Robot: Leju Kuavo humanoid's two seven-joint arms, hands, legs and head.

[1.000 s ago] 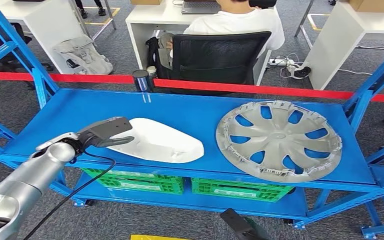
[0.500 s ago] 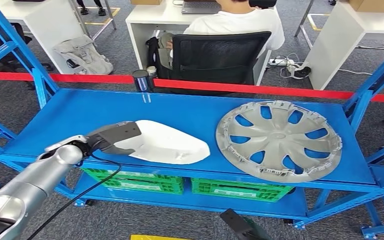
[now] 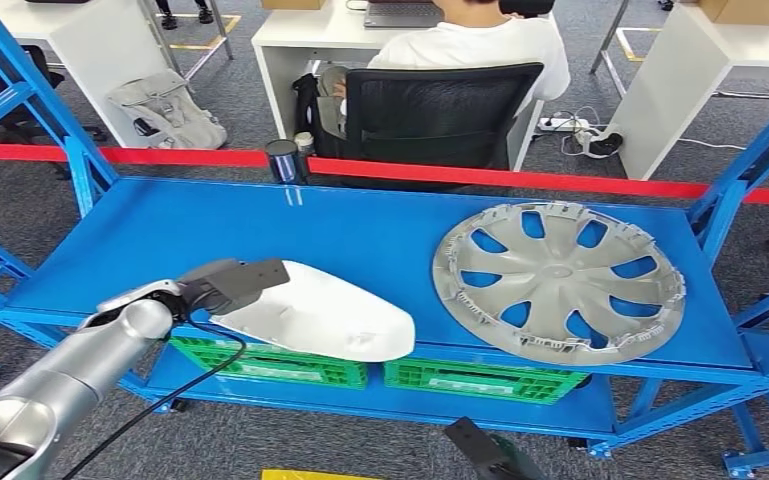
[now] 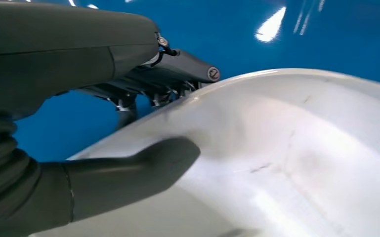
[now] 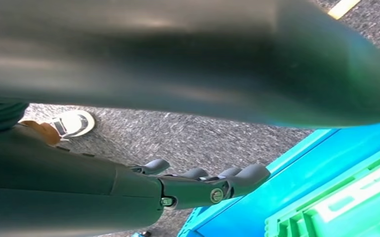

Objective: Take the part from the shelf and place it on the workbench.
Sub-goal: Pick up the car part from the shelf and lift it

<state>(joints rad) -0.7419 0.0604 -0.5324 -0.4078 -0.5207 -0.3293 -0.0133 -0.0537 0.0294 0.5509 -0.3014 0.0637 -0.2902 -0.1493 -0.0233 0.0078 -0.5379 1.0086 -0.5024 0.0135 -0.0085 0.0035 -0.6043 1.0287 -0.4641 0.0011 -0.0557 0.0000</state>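
1. The left hand (image 3: 228,284) clamps the near end of the white, smooth, shell-shaped plastic part (image 3: 325,312). In the left wrist view the thick grey thumb (image 4: 143,165) presses into the hollow inside face while the darker fingers (image 4: 178,69) wrap over the outer rim.
2. The part sits at the front edge of the blue metal shelf (image 3: 360,225), its rounded far end hanging out past the lip, above the green plastic crates (image 3: 290,362) on the lower level. Whether its underside touches the shelf I cannot tell.
3. Risk: the hold is at one end only, so the long shell may pivot in the hand and drop its free end as it leaves the shelf.
4. Risk: the glossy surface gives the thumb little to bite on; a quick turn toward the counter could let it slip out.
5. Risk: a low path could catch the free end on the shelf lip or the blue frame.
6. The silver plastic wheel cover (image 3: 558,278) lies well apart on the shelf and looks safe from the swing.
7. The part is glossy white, tapered, with a curved raised rim and faint scuffs inside.
8. The right hand (image 5: 197,185) hangs low beside the shelf frame, fingers loosely curled and holding nothing.
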